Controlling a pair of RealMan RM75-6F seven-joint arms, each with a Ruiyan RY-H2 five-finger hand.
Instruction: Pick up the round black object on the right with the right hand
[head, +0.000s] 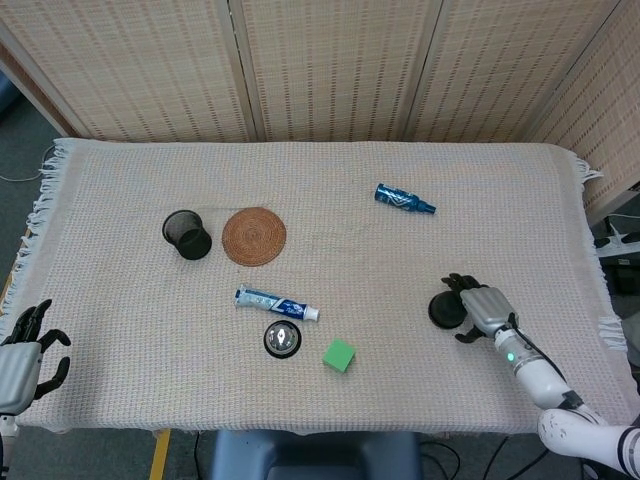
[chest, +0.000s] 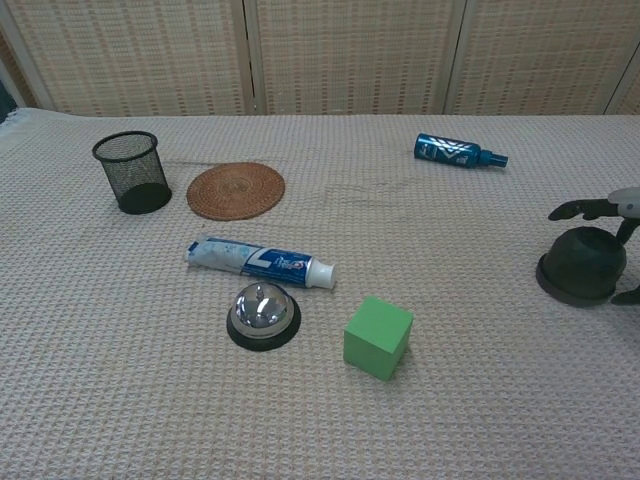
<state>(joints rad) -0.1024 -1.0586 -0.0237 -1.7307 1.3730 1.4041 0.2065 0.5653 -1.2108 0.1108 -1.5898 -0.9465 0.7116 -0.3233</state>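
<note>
The round black object (head: 445, 309) is a low dome on a flat base, lying on the cloth right of centre; the chest view shows it (chest: 578, 264) near the right edge. My right hand (head: 482, 307) is at its right side, with fingers (chest: 580, 210) spread over the top and one digit lower on the near side. The fingers are apart, and I cannot tell whether they touch the dome. My left hand (head: 22, 350) hangs at the table's near left corner, fingers apart, holding nothing.
A black mesh cup (head: 187, 234) and a woven coaster (head: 254, 236) stand at the left. A toothpaste tube (head: 277, 302), a call bell (head: 283, 339) and a green cube (head: 340, 355) lie near the front centre. A blue bottle (head: 404, 199) lies further back.
</note>
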